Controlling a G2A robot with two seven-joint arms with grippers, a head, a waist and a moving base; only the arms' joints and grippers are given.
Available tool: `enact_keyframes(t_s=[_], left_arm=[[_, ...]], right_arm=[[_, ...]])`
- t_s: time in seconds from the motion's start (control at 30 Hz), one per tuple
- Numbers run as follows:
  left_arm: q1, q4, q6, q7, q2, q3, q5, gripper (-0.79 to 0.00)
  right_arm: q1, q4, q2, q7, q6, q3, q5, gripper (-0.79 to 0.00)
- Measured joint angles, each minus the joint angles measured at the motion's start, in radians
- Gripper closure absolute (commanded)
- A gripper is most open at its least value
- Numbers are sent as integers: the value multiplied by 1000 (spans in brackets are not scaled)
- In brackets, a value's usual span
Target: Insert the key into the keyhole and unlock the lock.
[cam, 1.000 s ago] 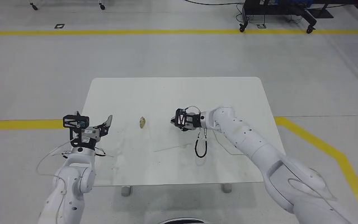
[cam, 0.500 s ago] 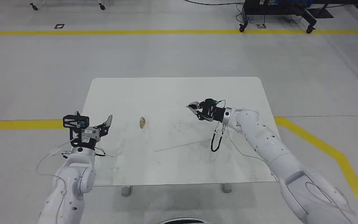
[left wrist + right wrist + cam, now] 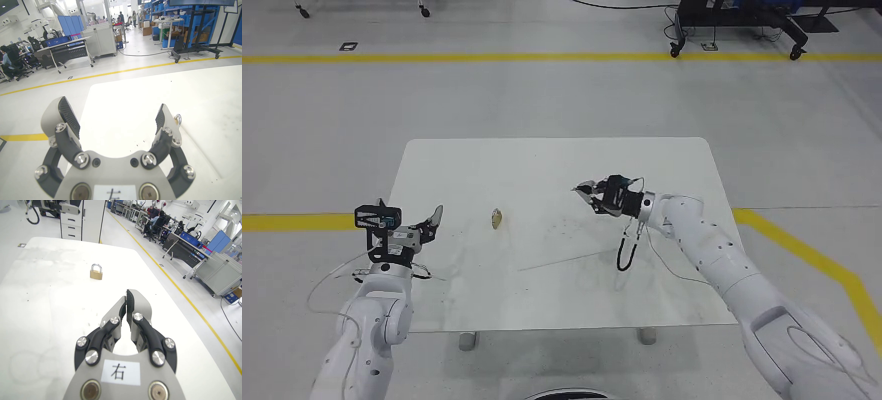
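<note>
A small brass padlock (image 3: 496, 217) with a silver shackle stands on the white table (image 3: 542, 160), left of centre. In the right wrist view the padlock (image 3: 96, 272) is upright, well ahead of my right gripper (image 3: 126, 294). That gripper's pads are pressed together and hide nearly all of the thin key between them. From above, my right gripper (image 3: 585, 190) hovers right of centre, pointing toward the lock. My left gripper (image 3: 427, 226) is open at the table's left edge, holding nothing. In the left wrist view the padlock (image 3: 178, 118) peeks out from behind one finger (image 3: 163, 121) of the left gripper (image 3: 113, 109).
A black cable loop (image 3: 626, 250) hangs from the right arm over the table. Faint scuffs and a thin line (image 3: 552, 262) mark the tabletop. Yellow floor tape (image 3: 542, 57) runs beyond the table's far edge.
My right gripper pulled back from a spot on the table close to the lock, moving right and away, then nearly stopped. The left arm and the padlock stayed still.
</note>
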Motion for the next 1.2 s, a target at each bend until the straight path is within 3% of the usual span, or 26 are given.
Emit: enact_keyframes(t_s=[0.1,0.3,0.37,0.47,0.6,0.67,0.9,1.0,1.2], left_arm=[[-9,2,-45,-19,-3,10,-63,-785],[-50,-8,-238,-133,-5,13,-349,-785],[-74,1,-314,-206,-5,15,-492,-785],[-123,27,-403,-345,-4,24,-743,-785],[-192,46,-514,-604,11,11,-990,-785],[-193,48,-514,-644,11,10,-980,-785],[-187,53,-512,-587,8,24,-973,-785],[-197,81,-535,-633,8,49,-1151,-785],[-264,145,-528,-833,10,115,-1504,-785]], right_arm=[[2,2,-2,-58,-46,6,51,0],[11,42,-7,-209,-196,17,160,0],[4,30,-7,-226,-232,17,214,0],[-10,-9,-1,-153,-271,17,323,0],[-21,-36,9,-151,-280,-1,393,0],[-20,-35,9,-152,-279,0,389,0],[-23,-37,8,-148,-279,-1,391,0],[-45,-67,1,-85,-279,-31,454,0],[-18,-94,-12,88,-279,-168,770,0]])
